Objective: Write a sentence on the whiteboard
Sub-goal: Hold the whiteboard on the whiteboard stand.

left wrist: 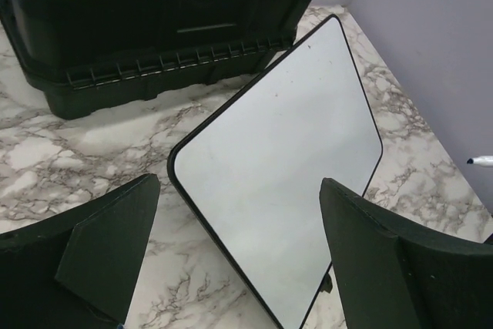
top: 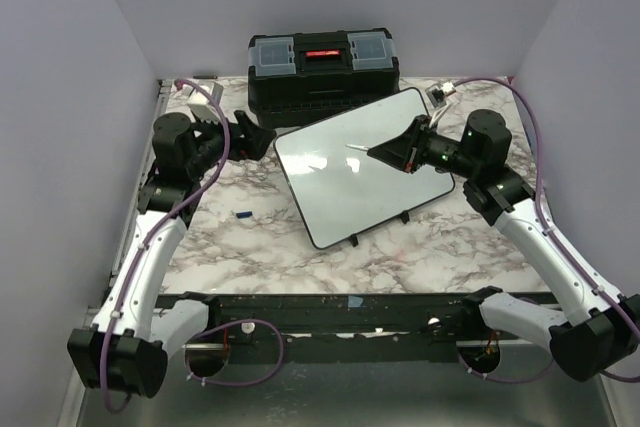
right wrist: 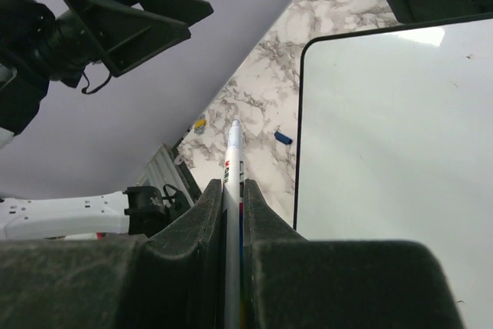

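bench (top: 420, 247): marbled top carrying everything below.
small blue piece (top: 243, 214): lies alone on the bench at 8 o'clock of the whiteboard, apart from it.
whiteboard (top: 350, 187): mid-bench, turned askew, face up, plain glossy white, on small black feet.
left tool (top: 262, 139): just off the whiteboard's 10 o'clock corner, jaws spread wide, gripping nothing.
right tool (top: 392, 152): over the whiteboard's 2 o'clock part, clamped on a marker (top: 358, 148) whose tip points toward 9 o'clock.
toolbox (top: 322, 72): black, at 12 o'clock just behind the whiteboard; lid closed, contents hidden.
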